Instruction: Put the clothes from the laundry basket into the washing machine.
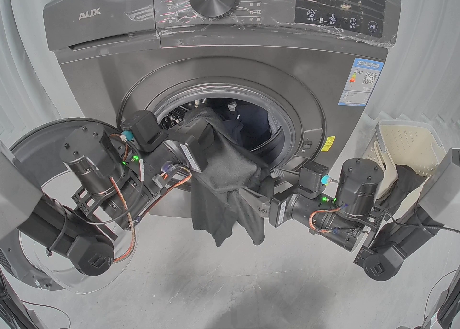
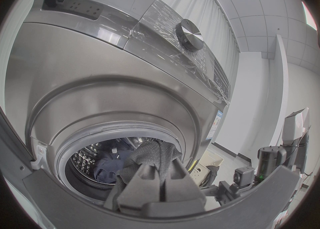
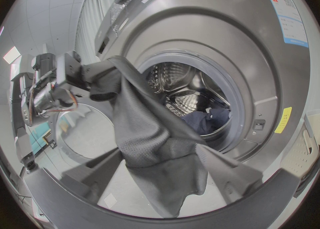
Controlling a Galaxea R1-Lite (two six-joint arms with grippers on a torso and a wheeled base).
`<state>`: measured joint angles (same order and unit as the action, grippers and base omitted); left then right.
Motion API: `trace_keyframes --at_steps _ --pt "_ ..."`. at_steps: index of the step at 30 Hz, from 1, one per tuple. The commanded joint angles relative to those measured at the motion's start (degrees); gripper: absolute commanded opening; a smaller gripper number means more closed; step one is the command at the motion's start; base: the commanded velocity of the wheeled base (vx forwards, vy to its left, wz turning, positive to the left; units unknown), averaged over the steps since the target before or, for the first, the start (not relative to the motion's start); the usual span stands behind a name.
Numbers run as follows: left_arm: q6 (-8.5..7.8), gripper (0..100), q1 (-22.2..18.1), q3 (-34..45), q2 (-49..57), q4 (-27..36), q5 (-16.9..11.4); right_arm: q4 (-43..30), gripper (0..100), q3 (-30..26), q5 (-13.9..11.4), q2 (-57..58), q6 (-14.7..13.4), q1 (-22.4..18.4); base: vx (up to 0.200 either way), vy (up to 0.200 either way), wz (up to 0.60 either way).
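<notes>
Here, a dark grey mesh garment (image 1: 225, 171) hangs half in and half out of the round opening of the grey front-loading washing machine (image 1: 120, 71). Its upper end is bunched at the left side of the opening, where my left jaws are clenched on it. The rest drapes down over the rim in front of the machine, and its hem hangs free above the pale grey floor (image 1: 239, 287).

My right jaws are spread apart, released, at the lower right part of the hanging cloth. A fold of the fabric lies between them and touches them.

Inside the shiny steel drum (image 3: 173, 76) lies a dark navy piece of clothing (image 1: 249, 121). The machine's round door (image 1: 43, 152) stands swung wide open on my left side. On my right, just beside the machine, stands a cream perforated plastic laundry basket (image 1: 412, 145) with another dark garment (image 1: 407, 179) in it.
</notes>
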<state>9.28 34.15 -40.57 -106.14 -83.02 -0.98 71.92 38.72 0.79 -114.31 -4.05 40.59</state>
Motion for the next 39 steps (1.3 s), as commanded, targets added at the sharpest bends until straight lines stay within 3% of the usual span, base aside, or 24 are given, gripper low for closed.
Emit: trace_keyframes --at_steps 1,8,18,19,29,39 --pt "0.04 0 0.3 -0.1 0.1 0.0 0.0 -0.2 100 0.7 0.0 -2.2 0.1 -1.7 0.000 0.000 0.00" --pt "0.04 0 1.3 -0.3 0.0 0.0 0.0 -0.1 100 0.7 0.1 -3.7 0.2 -3.2 0.000 0.000 0.00" --pt "0.04 0 1.3 -0.3 -0.1 -0.1 0.0 0.2 100 0.7 0.1 -5.5 0.8 -2.3 0.000 0.000 0.00" --pt "0.04 0 1.3 -0.3 -0.1 0.0 0.0 0.3 0 0.8 0.1 -5.6 0.8 -2.0 0.000 0.000 0.00" --pt "0.04 0 1.2 -0.1 -0.5 -0.1 0.7 0.4 0 0.7 0.1 -4.6 0.7 -1.7 0.000 0.000 0.00" --pt "0.04 0 0.6 1.1 -0.8 -1.2 0.8 -0.4 0 -1.8 0.1 5.0 1.4 -3.3 0.000 0.000 0.00"
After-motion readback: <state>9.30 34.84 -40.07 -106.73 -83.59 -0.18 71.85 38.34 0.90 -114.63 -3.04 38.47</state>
